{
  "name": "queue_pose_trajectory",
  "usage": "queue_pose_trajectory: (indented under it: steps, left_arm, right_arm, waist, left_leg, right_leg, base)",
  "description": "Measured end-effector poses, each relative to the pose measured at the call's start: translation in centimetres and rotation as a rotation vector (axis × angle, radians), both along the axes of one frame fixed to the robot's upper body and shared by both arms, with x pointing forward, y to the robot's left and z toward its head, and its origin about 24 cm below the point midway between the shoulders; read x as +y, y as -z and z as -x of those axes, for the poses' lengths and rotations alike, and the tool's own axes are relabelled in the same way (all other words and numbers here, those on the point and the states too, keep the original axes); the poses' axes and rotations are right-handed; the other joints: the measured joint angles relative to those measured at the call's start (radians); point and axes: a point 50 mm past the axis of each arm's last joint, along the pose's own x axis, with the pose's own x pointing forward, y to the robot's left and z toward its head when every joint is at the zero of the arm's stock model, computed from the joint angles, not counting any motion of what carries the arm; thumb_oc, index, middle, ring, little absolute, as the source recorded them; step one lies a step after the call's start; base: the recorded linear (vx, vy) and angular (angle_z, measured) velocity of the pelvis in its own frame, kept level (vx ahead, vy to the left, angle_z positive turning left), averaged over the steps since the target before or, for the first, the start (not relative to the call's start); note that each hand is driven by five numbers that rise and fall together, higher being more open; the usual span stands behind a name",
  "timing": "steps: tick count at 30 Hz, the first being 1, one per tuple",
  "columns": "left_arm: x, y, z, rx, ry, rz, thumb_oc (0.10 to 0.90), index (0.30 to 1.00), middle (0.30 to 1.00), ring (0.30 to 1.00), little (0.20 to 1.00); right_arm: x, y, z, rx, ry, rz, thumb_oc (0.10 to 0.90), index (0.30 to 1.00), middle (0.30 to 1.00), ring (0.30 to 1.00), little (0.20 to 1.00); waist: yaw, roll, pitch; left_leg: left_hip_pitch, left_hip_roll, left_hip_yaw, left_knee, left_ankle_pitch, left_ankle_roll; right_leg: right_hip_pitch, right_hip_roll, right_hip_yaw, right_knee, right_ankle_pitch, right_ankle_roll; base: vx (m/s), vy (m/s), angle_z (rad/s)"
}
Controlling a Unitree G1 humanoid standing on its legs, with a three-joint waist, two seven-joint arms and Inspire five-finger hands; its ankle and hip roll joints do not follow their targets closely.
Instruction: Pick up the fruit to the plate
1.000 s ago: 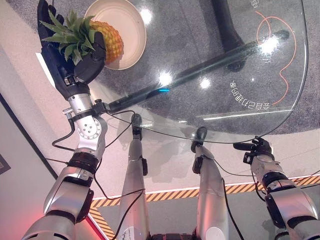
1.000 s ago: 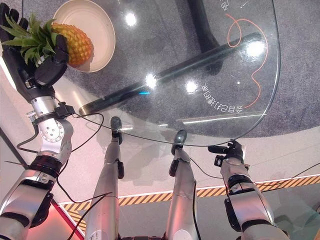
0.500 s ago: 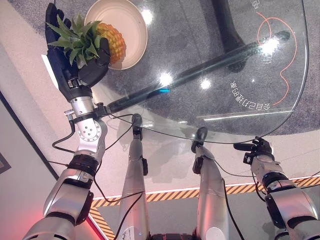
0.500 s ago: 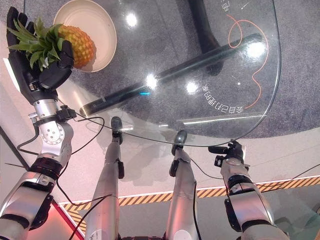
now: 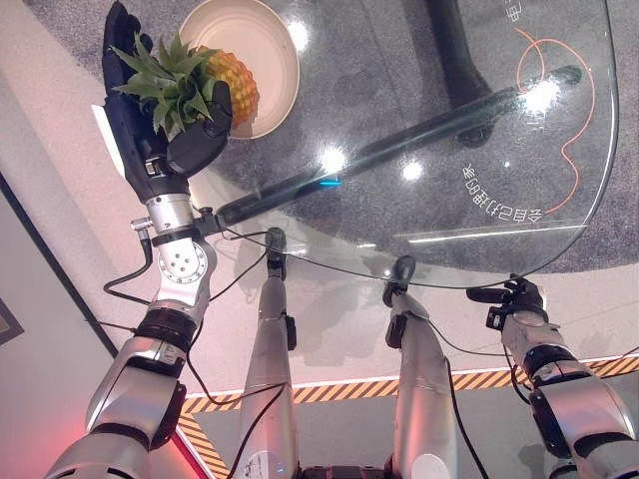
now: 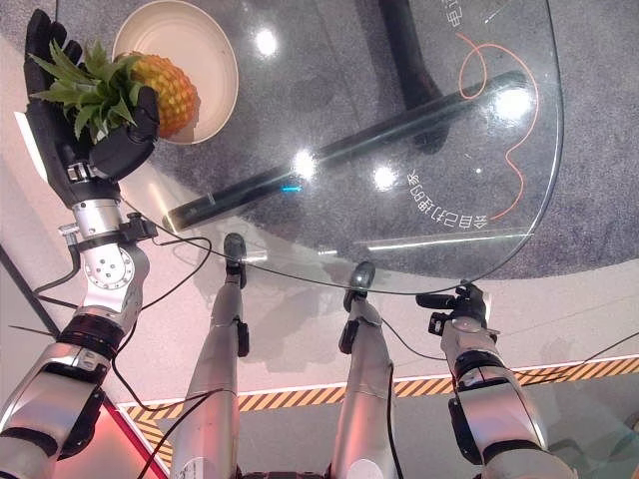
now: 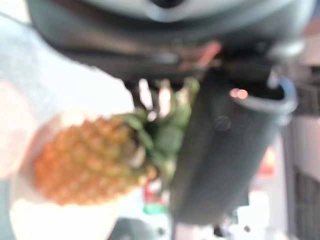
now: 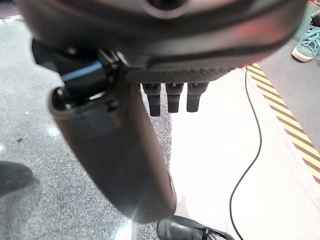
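An orange pineapple (image 5: 238, 86) with a green crown (image 5: 170, 85) hangs tilted over the near left rim of a cream plate (image 5: 272, 40) at the glass table's far left. My left hand (image 5: 140, 150) holds it by the crown, thumb curled round the leaves and fingers behind them. In the left wrist view the pineapple (image 7: 85, 170) lies over the plate (image 7: 50, 220) past the thumb (image 7: 220, 150). My right hand (image 5: 511, 299) hangs idle below the table's near edge at the lower right, its fingers (image 8: 170, 100) relaxed and holding nothing.
The round glass table (image 5: 479, 230) has a curved near edge and black base bars (image 5: 399, 140) under it. An orange line (image 5: 569, 150) loops beneath the glass at the right. A person's teal shoe (image 8: 307, 45) stands by striped floor tape (image 8: 295, 130).
My left hand has carried the pineapple a little to the right and slightly nearer, so the fruit's body now lies more over the plate. The right hand has stayed still.
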Motion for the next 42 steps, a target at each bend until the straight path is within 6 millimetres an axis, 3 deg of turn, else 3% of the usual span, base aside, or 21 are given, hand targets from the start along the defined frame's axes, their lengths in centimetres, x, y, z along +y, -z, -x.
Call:
queue_pose_trajectory:
  steps: [31,42]
  left_arm:
    - [-0.6,-4.3,-0.4,-0.112,-0.032,-0.03,0.8,0.9,0.9,0.9,0.9]
    - [-0.9,-4.7,-0.3,-0.128,-0.018,-0.035,0.8,0.9,0.9,0.9,0.9]
  right_arm:
    - [0.1,-0.4,-0.4,-0.006,-0.011,0.009,0.8,0.9,0.9,0.9,0.9]
    - [0.1,-0.4,-0.4,-0.005,-0.01,0.009,0.8,0.9,0.9,0.9,0.9]
  waist:
    - [-0.025,0.0,0.0]
    - [-0.025,0.0,0.0]
  left_leg:
    - [0.002,0.0,0.003,-0.001,0.0,0.0]
    - [0.001,-0.001,0.003,-0.002,-0.001,0.002]
  right_leg:
    - [-0.001,-0.001,0.002,0.001,-0.002,0.001]
    - [-0.011,-0.005,0.003,0.02,-0.011,-0.001]
  base:
    - [0.0,0.002,0.0]
    - [0.0,-0.002,0.0]
